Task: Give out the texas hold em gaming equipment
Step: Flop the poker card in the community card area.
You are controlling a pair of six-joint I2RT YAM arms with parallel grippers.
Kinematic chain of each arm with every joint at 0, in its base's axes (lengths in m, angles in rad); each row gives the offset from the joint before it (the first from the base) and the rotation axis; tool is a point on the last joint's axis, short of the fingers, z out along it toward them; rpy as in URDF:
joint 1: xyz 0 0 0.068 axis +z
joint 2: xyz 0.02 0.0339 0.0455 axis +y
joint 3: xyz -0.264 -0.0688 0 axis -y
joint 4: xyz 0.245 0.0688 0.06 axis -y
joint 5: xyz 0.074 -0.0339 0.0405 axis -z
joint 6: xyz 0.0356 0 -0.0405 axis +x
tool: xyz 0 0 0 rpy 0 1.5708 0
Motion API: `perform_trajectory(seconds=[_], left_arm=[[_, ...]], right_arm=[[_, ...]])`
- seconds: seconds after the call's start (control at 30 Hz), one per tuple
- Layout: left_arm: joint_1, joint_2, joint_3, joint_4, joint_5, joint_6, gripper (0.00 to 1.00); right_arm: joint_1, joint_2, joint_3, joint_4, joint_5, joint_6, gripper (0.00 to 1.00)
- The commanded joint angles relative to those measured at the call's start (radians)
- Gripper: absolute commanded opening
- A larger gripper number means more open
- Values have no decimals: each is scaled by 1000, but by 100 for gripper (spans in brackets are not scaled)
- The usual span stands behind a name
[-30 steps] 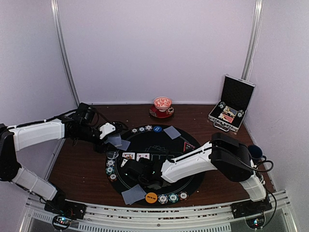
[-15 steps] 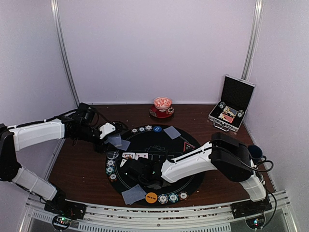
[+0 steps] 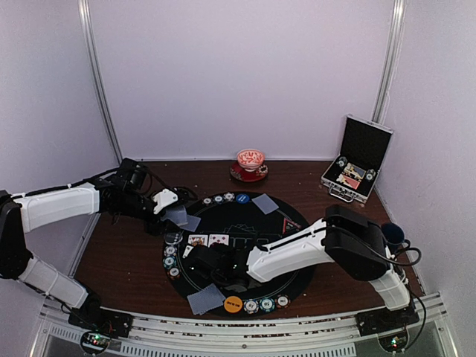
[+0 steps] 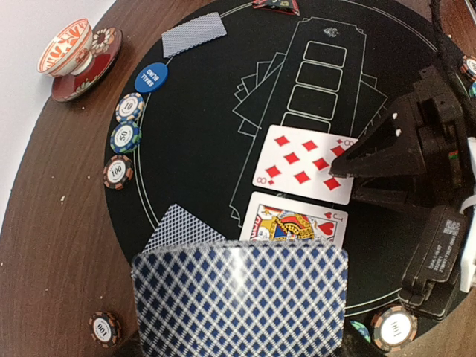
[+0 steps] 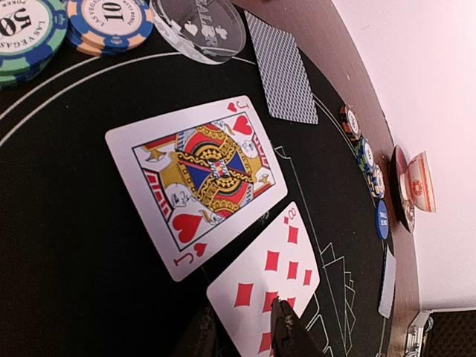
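My left gripper (image 3: 172,210) is part open, holding a deck of blue-backed cards (image 4: 239,297) at the mat's left edge; its fingers are hidden behind the deck. A jack of hearts (image 5: 195,175) and an eight of diamonds (image 5: 271,286) lie face up on the black mat (image 3: 253,223). My right gripper (image 5: 239,327) is low over the eight, slightly open, one fingertip (image 5: 279,309) on the card. The clear disc (image 5: 201,26), blue button (image 4: 151,77) and orange button (image 3: 233,303) lie at the mat's rim, as do chips (image 4: 125,137) and face-down cards (image 3: 264,203), (image 3: 205,299).
An open silver-edged case (image 3: 355,160) stands at the back right. A red-patterned cup on a saucer (image 3: 251,165) sits at the back centre. A dark cup (image 3: 393,234) is by the right arm. One chip (image 4: 104,327) lies off the mat on the wood.
My right gripper has crept slightly left over the face-up cards. The left arm and the deck have not moved.
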Motion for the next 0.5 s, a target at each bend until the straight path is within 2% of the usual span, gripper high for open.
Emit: perform_trajectory(seconds=[0.0, 0.43, 0.47], left_arm=[[7, -3, 27, 38, 18, -8, 60], [8, -6, 28, 37, 18, -8, 60], [8, -7, 27, 37, 19, -8, 60]], right_arm=[[17, 12, 27, -36, 6, 2, 27], [47, -23, 35, -93, 35, 10, 36], [49, -36, 31, -103, 39, 18, 42]])
